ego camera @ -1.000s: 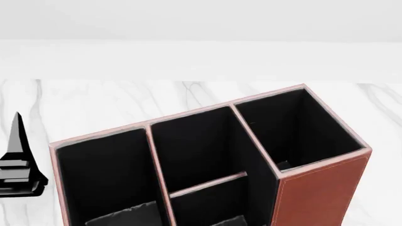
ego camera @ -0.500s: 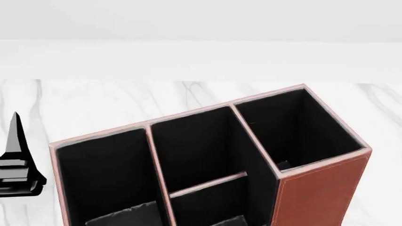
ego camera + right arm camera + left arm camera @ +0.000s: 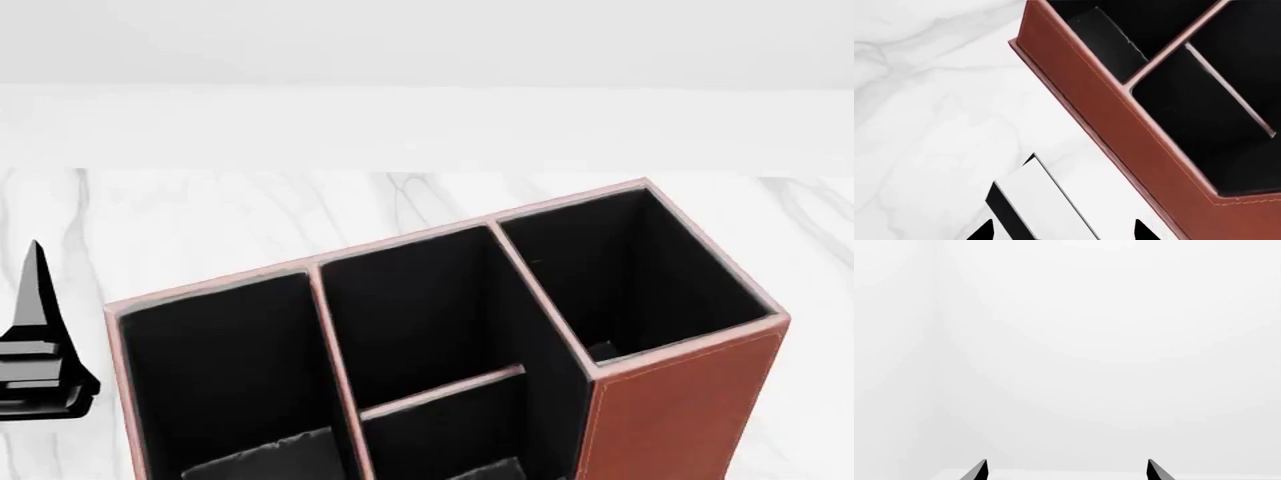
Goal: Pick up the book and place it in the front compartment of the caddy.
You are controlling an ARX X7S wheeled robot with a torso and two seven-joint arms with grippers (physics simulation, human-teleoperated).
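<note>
The caddy (image 3: 667, 410) is a reddish-brown box with pale rims and black cells, filling the middle of the head view. Its middle column is split by a low divider (image 3: 441, 390). The deeper cell (image 3: 414, 310) lies on the divider's far side. In the right wrist view the book (image 3: 1041, 200), black with a white face, lies on the marble beside the caddy's outer wall (image 3: 1121, 125). My right gripper (image 3: 1064, 231) is open, its tips either side of the book. My left gripper (image 3: 34, 350) is open and empty left of the caddy; its wrist view (image 3: 1067, 471) shows only white wall.
The white marble tabletop (image 3: 267, 210) runs behind and to both sides of the caddy, up to a plain white wall. Marble (image 3: 927, 100) also lies around the book in the right wrist view.
Almost nothing has changed. My left gripper has shifted very slightly at the head view's left edge. The caddy has not moved.
</note>
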